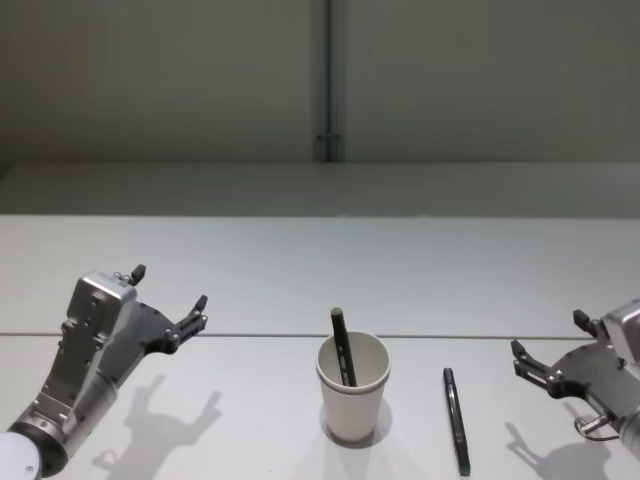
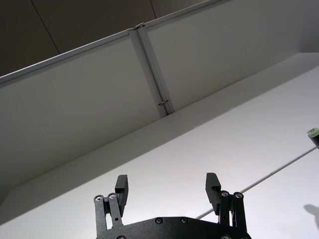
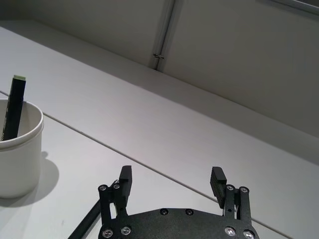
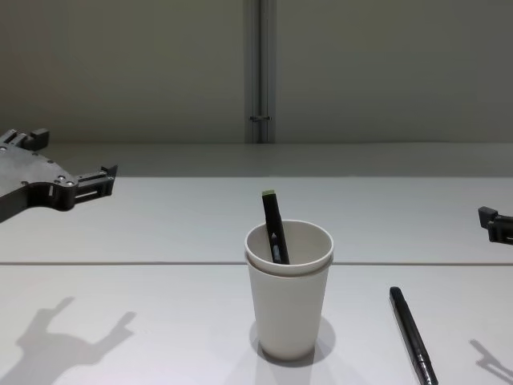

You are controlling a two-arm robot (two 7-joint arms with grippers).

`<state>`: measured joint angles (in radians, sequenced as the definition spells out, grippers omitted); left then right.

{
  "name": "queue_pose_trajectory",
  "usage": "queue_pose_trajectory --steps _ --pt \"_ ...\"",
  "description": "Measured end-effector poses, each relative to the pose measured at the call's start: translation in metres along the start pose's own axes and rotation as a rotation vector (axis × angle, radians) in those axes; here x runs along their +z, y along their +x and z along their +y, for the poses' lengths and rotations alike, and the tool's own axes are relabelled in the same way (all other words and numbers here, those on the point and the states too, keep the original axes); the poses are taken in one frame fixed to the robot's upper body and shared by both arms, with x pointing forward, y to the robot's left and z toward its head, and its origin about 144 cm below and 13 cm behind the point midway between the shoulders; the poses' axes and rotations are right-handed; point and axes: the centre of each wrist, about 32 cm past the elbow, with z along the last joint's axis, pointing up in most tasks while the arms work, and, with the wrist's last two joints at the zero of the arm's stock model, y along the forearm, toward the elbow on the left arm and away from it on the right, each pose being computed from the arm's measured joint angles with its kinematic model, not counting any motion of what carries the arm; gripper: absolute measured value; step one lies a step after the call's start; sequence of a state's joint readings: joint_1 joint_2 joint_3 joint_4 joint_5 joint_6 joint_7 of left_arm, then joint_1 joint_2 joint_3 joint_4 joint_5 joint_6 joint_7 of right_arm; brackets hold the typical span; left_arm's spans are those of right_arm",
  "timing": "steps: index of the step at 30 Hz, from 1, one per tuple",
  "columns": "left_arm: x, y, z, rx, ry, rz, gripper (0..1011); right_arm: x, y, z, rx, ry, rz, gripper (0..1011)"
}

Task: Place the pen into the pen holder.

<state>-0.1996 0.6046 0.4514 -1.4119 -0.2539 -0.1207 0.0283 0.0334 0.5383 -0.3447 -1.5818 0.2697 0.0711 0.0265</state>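
The desk [image 1: 300,270] carries everything near its front edge. The left gripper [image 1: 168,286] hangs spread and empty over the front left corner, seemingly parked. The right gripper [image 1: 548,333], also spread and empty, hovers toward the front right corner, likely because it is nearer the pen. The pen holder [image 1: 353,400] stands midway along the front edge. The pen [image 1: 456,420] lies flat just right of it, not yet placed. A green-tipped pen [image 1: 343,345] leans inside. The chest view brings out the holder's doubled rim, while the head view looks down into it.
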Motion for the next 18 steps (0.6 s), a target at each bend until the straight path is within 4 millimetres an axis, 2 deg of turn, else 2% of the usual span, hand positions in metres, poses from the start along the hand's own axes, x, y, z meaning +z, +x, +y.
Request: queue_pose_trajectory --steps 18 --pt "0.000 0.000 0.000 0.000 0.000 0.000 1001 0.008 -0.024 0.012 -0.007 -0.117 0.059 1001"
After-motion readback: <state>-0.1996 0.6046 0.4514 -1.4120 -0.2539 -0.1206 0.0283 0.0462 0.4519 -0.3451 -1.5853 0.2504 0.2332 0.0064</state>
